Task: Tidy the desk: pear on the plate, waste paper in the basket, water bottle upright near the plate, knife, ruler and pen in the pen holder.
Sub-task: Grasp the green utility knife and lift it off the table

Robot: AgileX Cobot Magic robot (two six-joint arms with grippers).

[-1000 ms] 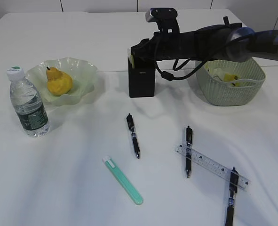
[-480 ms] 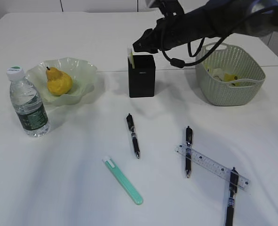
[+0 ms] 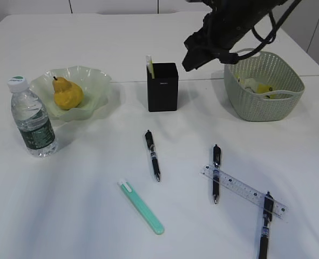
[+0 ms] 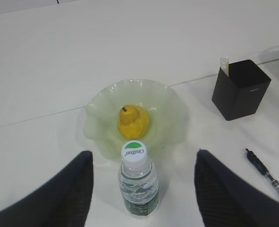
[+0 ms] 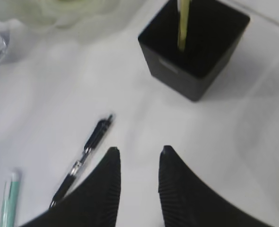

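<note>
Nearest on the table (image 3: 94, 32) lie a green knife (image 3: 141, 207), the ruler (image 3: 244, 190) and three pens, one pen (image 3: 152, 154) mid-table. The right end effector (image 5: 138, 161) hangs empty, jaws slightly parted, right of the holder (image 3: 162, 87) — it should descend square over that pen. The left end effector (image 4: 141, 189) is spread, empty, facing the bottle (image 4: 138, 180) — pear (image 3: 67, 93) plated, basket (image 3: 278, 105) far right.

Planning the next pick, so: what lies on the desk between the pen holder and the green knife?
One black pen, lying loose between the pen holder and the green knife; the exterior view shows it.
</note>
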